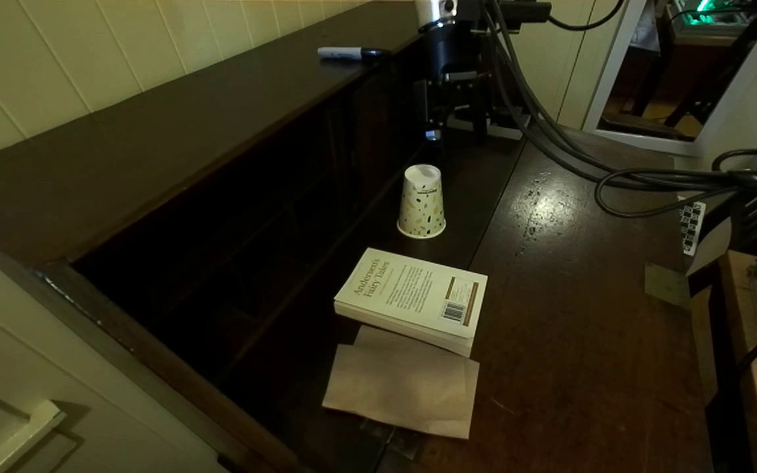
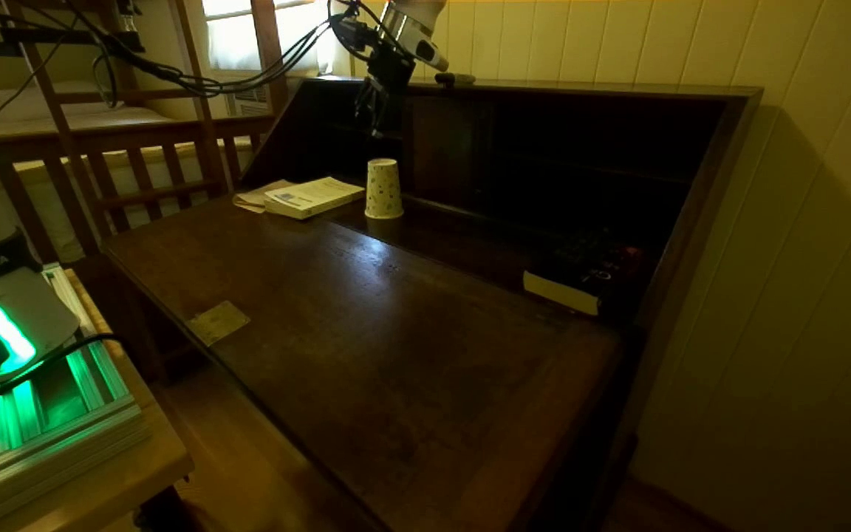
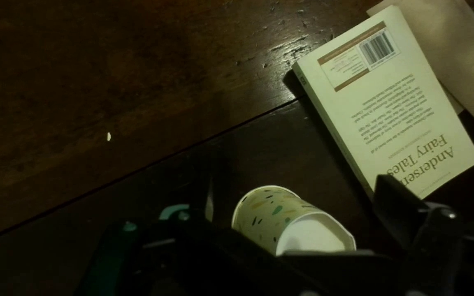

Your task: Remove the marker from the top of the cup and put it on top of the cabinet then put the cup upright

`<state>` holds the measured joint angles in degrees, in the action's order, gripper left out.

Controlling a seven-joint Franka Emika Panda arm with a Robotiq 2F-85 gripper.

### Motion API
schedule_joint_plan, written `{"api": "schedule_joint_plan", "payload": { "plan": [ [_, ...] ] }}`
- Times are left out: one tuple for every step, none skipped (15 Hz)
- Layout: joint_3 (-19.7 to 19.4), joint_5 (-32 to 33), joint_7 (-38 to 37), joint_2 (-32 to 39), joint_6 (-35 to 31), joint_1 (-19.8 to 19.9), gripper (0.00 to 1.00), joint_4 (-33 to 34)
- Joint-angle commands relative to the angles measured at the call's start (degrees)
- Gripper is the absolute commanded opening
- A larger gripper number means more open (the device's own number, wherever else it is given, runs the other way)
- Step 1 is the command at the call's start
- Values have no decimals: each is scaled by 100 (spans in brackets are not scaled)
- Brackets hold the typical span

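In front of the cabinet [image 1: 175,125] hangs the gripper [image 3: 296,197], spread wide and empty. Lower before the cabinet, the cup [image 1: 422,207] stands upside down; turning it upright seems all that is left. On the cabinet's top lies the marker [image 1: 352,54]: that part looks done.

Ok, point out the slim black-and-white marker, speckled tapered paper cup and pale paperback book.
Marker [image 1: 349,54]: in an exterior view, on its barrel.
Cup [image 1: 422,203]: in an exterior view, on its sidewall.
Book [image 3: 390,105]: in the wrist view, on its cover.
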<state>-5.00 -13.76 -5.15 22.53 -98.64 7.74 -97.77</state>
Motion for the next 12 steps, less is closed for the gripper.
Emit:
{"api": "schedule_joint_plan", "payload": {
  "plan": [
    [-2, -21, 67, 338, -19, 52, 100, 413],
    [1, -13, 66, 414, -37, 58, 100, 485],
    [5, -13, 66, 508, -14, 67, 100, 591],
    [10, -18, 67, 601, -2, 75, 100, 680],
    [20, -42, 96, 676, -29, 90, 100, 760],
    [30, -62, 109, 747, -39, 102, 100, 846],
    [34, -72, 104, 825, -51, 110, 100, 936],
    [41, -70, 116, 907, -34, 119, 100, 1035],
    [41, -60, 105, 980, -27, 123, 100, 1123],
    [46, -68, 102, 1037, -15, 133, 100, 1204],
    [53, -66, 113, 1080, -21, 138, 100, 1253],
    [64, -52, 139, 1100, 19, 137, 100, 1292]
  ]
}}
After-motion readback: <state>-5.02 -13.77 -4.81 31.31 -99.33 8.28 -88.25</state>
